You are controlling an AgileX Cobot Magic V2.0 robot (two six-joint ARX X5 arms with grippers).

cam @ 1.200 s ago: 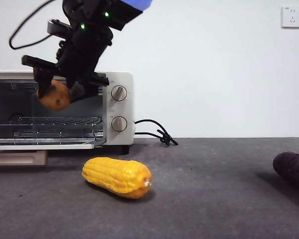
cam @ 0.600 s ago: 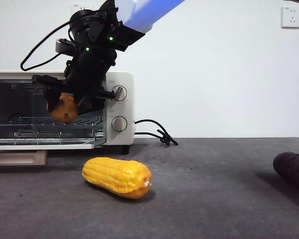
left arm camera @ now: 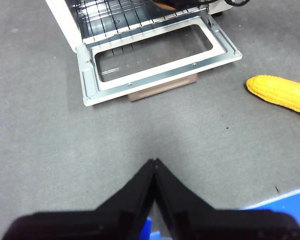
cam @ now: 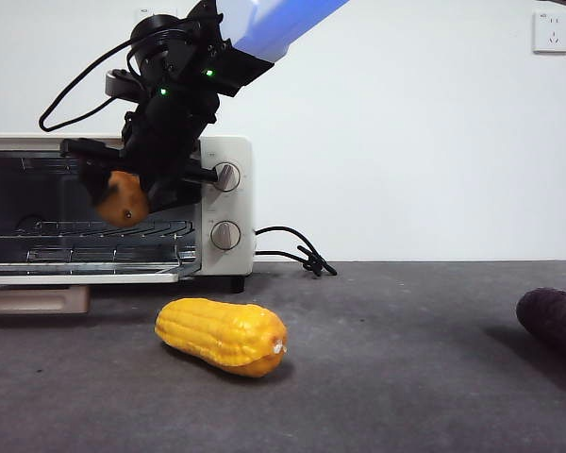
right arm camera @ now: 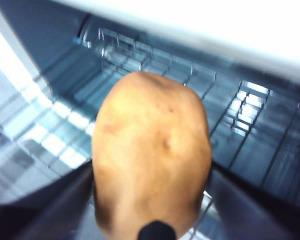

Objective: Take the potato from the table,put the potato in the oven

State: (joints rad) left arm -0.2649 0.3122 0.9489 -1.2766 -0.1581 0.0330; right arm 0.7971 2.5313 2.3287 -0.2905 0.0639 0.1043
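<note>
A: Front view, left to right: what do I have at the oven (cam: 228, 151)?

B: Its door lies folded down and the wire rack (cam: 94, 229) is exposed. My right gripper (cam: 123, 189) hangs in front of the open cavity, above the rack, pinching the potato (cam: 123, 199) between its two jaws. The potato sits at the gripper's tip, just below the black jaw bar, not touching the rack.

A: The right wrist view?

B: The potato (right arm camera: 152, 155) fills the gap between the jaws, both pressed against its flanks, with the oven's rack beyond it.

A: Farther right of the gripper?

B: The corn (cam: 223, 335) lies on the table (cam: 406, 377), below and to the right. A dark purple vegetable (cam: 553, 317) rests at the far right edge.

A: My left gripper (left arm camera: 154, 164)?

B: Jaws pressed together, empty, well apart from the oven (left arm camera: 155, 55).
</note>
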